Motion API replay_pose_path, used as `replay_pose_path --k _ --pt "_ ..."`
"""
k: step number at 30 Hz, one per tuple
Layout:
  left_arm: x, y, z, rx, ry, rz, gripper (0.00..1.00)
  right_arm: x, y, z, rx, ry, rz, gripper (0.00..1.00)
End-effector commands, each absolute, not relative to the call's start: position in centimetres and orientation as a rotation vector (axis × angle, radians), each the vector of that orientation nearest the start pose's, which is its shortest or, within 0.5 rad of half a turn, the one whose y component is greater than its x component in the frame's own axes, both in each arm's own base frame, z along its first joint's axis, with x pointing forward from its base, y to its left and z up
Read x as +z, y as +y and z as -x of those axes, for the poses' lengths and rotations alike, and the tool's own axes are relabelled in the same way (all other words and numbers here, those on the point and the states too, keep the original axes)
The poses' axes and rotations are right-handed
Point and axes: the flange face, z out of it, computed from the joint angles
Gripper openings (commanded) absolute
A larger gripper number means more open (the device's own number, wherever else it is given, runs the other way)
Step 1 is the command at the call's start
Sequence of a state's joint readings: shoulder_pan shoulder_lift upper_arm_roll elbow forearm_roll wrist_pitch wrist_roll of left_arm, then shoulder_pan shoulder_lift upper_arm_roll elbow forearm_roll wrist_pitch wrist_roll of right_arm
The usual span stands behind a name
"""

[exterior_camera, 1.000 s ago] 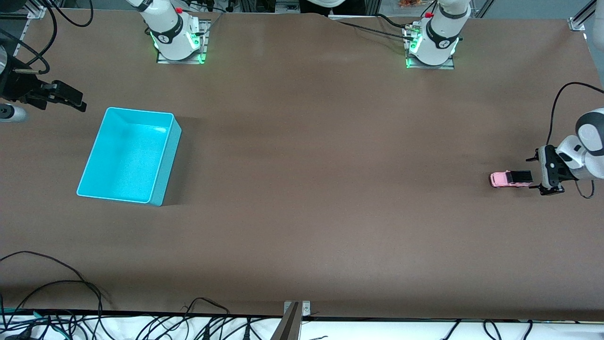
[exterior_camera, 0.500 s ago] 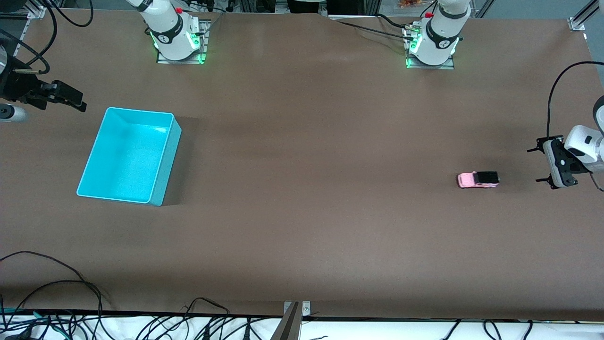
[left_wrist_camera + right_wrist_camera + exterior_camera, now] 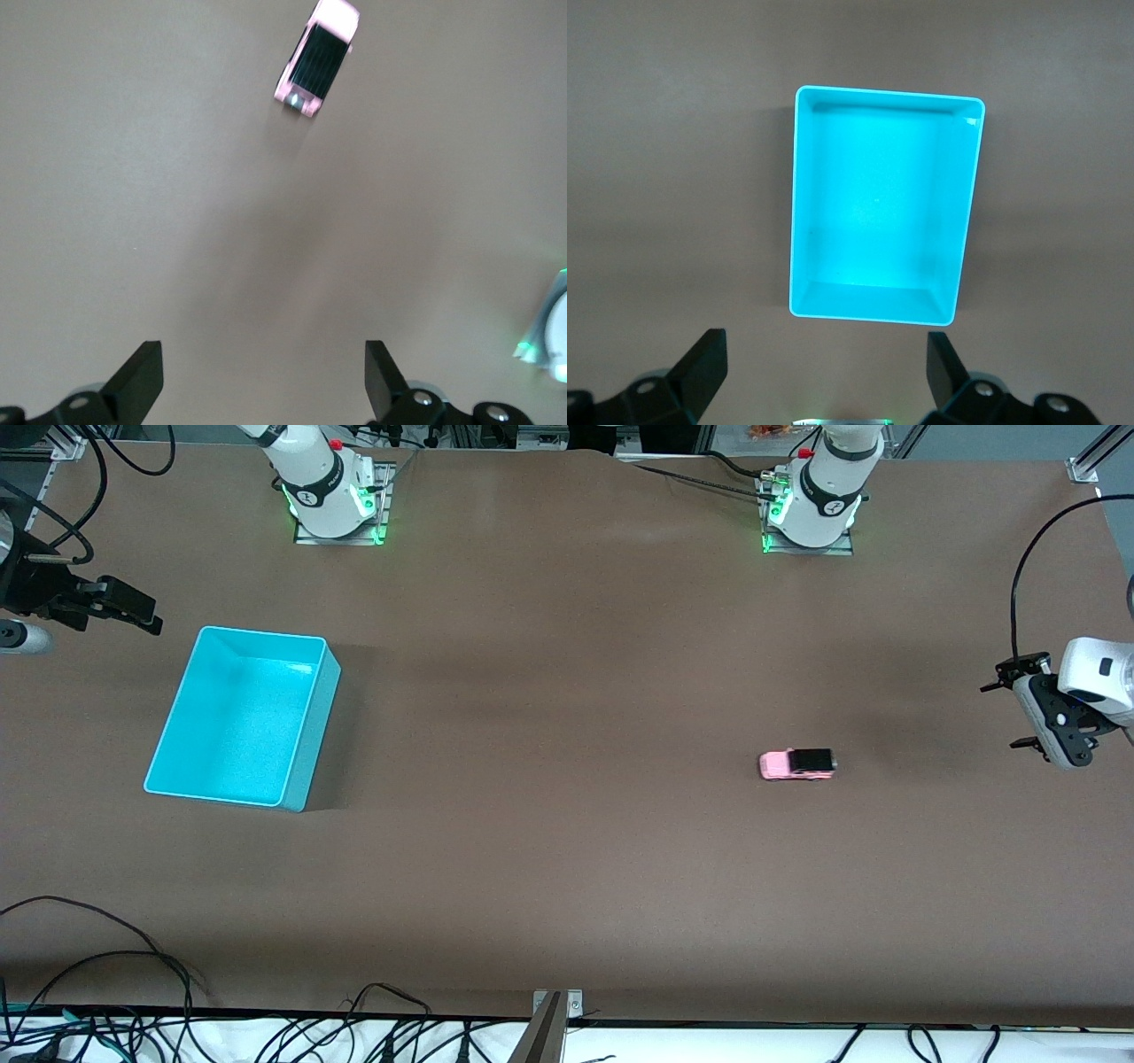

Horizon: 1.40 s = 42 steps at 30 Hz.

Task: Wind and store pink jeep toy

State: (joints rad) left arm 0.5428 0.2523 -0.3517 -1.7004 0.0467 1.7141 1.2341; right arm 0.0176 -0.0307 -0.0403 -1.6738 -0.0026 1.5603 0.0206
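Since the earlier frames the jeep had travelled along the table toward the bin, away from the left gripper, which had lifted and drawn back toward the left arm's end of the table. In the front view the jeep stood on its wheels on bare table, well apart from the bin and at about the same depth from the camera as the bin's nearer half, its pink hood pointing toward the bin. The left gripper hung in the air over the table's edge region, well apart from the jeep, its fingers spread and holding nothing. The right gripper waited just beside the bin, over the table at the right arm's end; this view did not settle its fingers. In the left wrist view the left gripper's two fingertips stood wide apart over bare table, with the jeep well clear of them. In the right wrist view the right gripper showed its fingers released and spread, with the bin seen past them, nothing inside it.
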Motion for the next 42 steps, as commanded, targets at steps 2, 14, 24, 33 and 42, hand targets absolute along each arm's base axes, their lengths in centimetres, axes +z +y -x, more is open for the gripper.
replay_pose_path --k 2,14,24,33,42 --pt "48.7 11.4 -59.2 0.326 1.515 2.928 1.0 59.9 -1.2 -53.9 0.131 0.062 3.153 1.0" --pt "52.7 6.9 -58.8 0.323 1.315 2.961 1.0 59.9 -1.2 -53.9 0.131 0.062 3.153 1.0" --pt "56.1 1.8 -57.1 0.285 0.993 3.002 1.0 59.8 -1.2 -53.9 0.133 0.062 3.152 1.0" --pt "56.4 1.5 -55.6 0.245 0.772 3.033 1.0 59.8 -1.2 -53.9 0.133 0.062 3.152 1.0" --pt "56.0 1.9 -53.9 0.085 0.533 3.12 1.0 59.8 -1.2 -53.9 0.133 0.062 3.152 1.0"
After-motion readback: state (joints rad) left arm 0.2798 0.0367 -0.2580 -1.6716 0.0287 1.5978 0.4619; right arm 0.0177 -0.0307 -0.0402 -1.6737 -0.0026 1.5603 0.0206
